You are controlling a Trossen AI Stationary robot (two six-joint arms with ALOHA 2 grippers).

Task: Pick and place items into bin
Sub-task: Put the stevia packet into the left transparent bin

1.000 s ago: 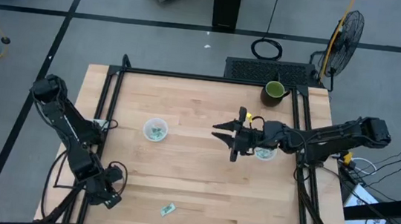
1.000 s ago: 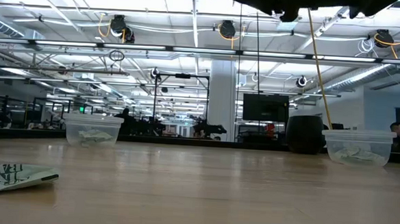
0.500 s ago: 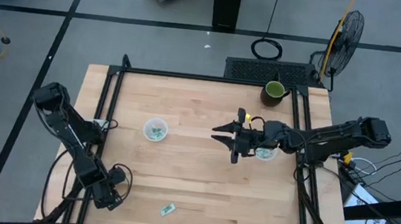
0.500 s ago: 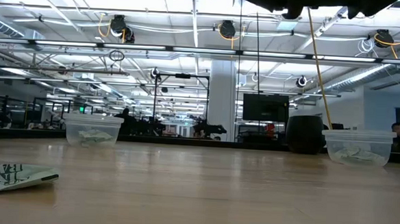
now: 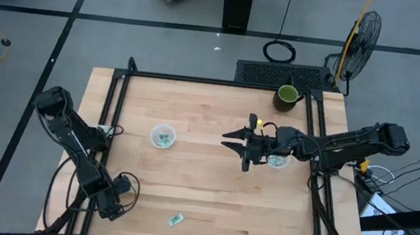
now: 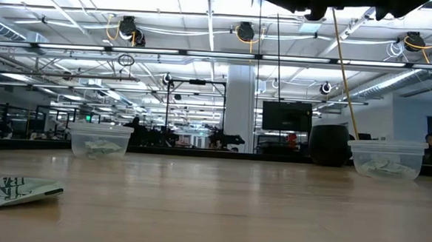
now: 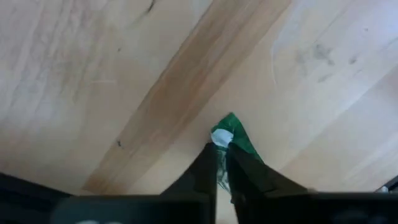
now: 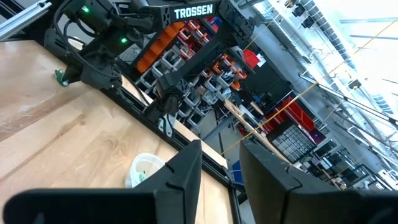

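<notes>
One pale green-and-white wrapped packet (image 7: 231,144) sits pinched in the left gripper's (image 7: 222,163) closed fingers, ready for carrying to the clear plastic bin (image 5: 163,136), while beside the second bin (image 5: 276,160) the right gripper (image 5: 236,144) waits with fingers spread and empty.

Industrial robotics lab: exposed ceiling trusses (image 6: 205,54), parts-bin racks (image 8: 186,56) (Trossen-labelled frame).

You see two dark jointed arms with black cables, yellow marks near the right tool (image 5: 236,141), and white TROSSEN lettering.

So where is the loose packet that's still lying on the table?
In the high view the loose packet lies on the table near its front edge, right of the left tool and apart from both clear bins.
</notes>
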